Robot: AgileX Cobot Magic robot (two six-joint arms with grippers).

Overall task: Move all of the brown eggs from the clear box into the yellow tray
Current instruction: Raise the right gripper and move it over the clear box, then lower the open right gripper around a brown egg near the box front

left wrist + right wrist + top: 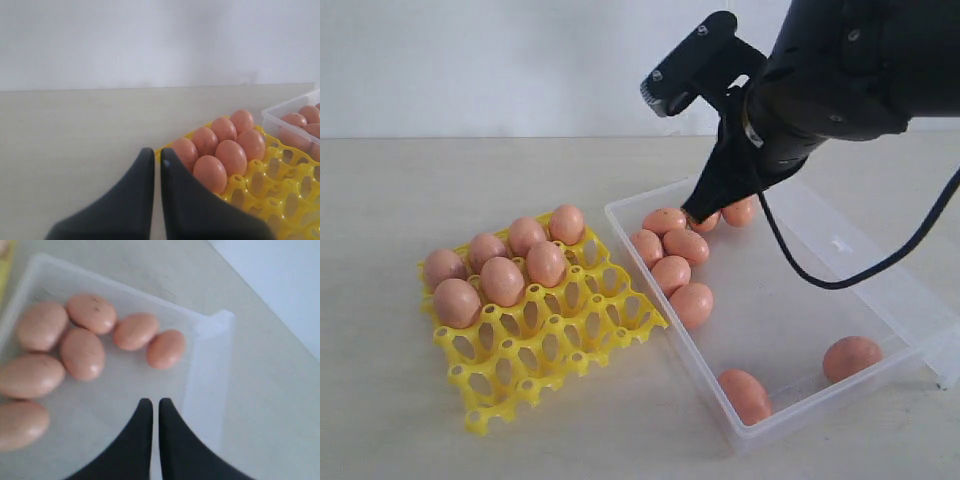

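Brown eggs point(502, 280): matte orange-brown ovals; the right wrist view shows a faint dark fleck on one.
Yellow tray point(550, 345): bright openwork grid of cups on the table point(400, 200), at 9 o'clock of the clear box point(790, 300), its corner just beside the box wall.
Eggs in tray: seven, packed together in the 10 o'clock part.
Eggs in box: seven clustered in the 11 o'clock corner, two well apart at the 5 o'clock end.
Right gripper point(698, 213): fingers pressed together with nothing between them, tips raised over the box beside the cluster.
Left gripper point(157, 152): fingers pressed together and empty, well up and back from the tray.
Edges: the box walls are low and translucent.
Open room: the box floor is bare through the centre, and the tray cups toward 5 o'clock are unfilled.
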